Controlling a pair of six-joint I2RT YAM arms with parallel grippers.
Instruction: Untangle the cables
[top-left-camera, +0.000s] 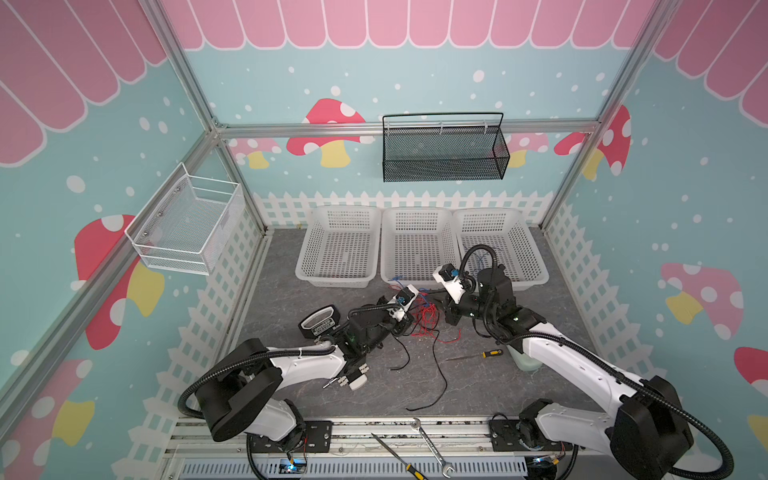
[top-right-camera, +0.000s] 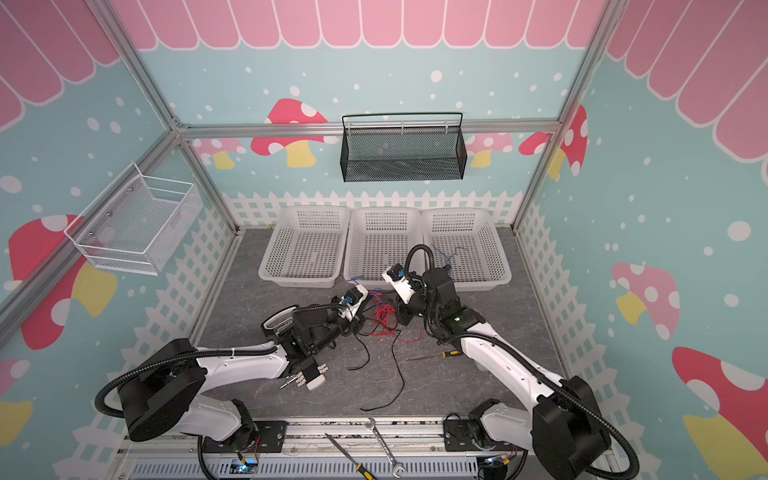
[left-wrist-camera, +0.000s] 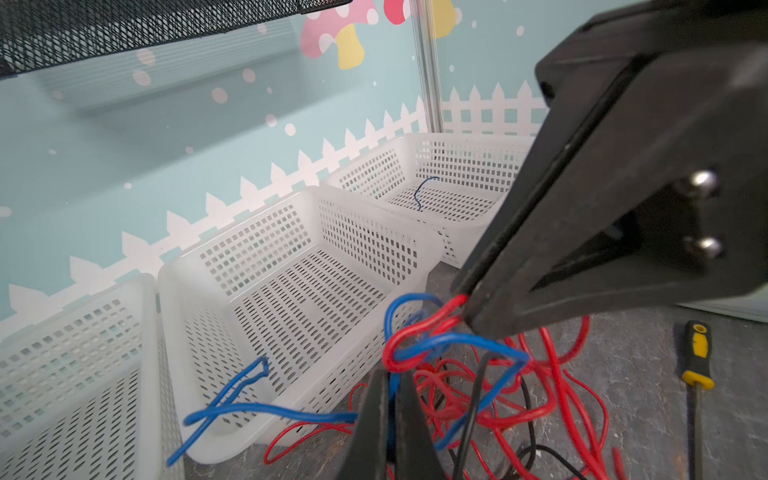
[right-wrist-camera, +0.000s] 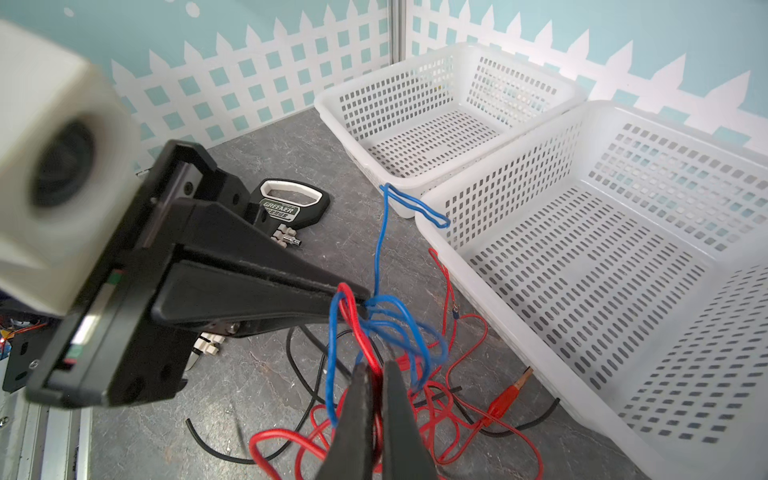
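The cables form a tangle of red, blue and black wires (top-left-camera: 427, 318) (top-right-camera: 384, 316) on the grey table in front of the middle basket. In the left wrist view my left gripper (left-wrist-camera: 390, 372) is shut on a blue cable (left-wrist-camera: 457, 338) that loops up out of the tangle. My right gripper (right-wrist-camera: 376, 365) is shut on a red cable (right-wrist-camera: 274, 434), close beside the left gripper's tip (right-wrist-camera: 365, 301). Both grippers meet over the tangle, well above the table. A black cable (top-left-camera: 441, 374) trails toward the front edge. Another blue cable (left-wrist-camera: 422, 193) lies in the right basket.
Three white baskets (top-left-camera: 338, 282) (top-left-camera: 417, 212) (top-left-camera: 536, 266) stand in a row at the back. A yellow-and-black screwdriver (top-left-camera: 484, 354) lies right of the tangle. A black tape-measure-like tool (top-left-camera: 320, 324) and white connectors (top-left-camera: 353, 376) lie under the left arm. A wrench (top-left-camera: 432, 446) rests on the front rail.
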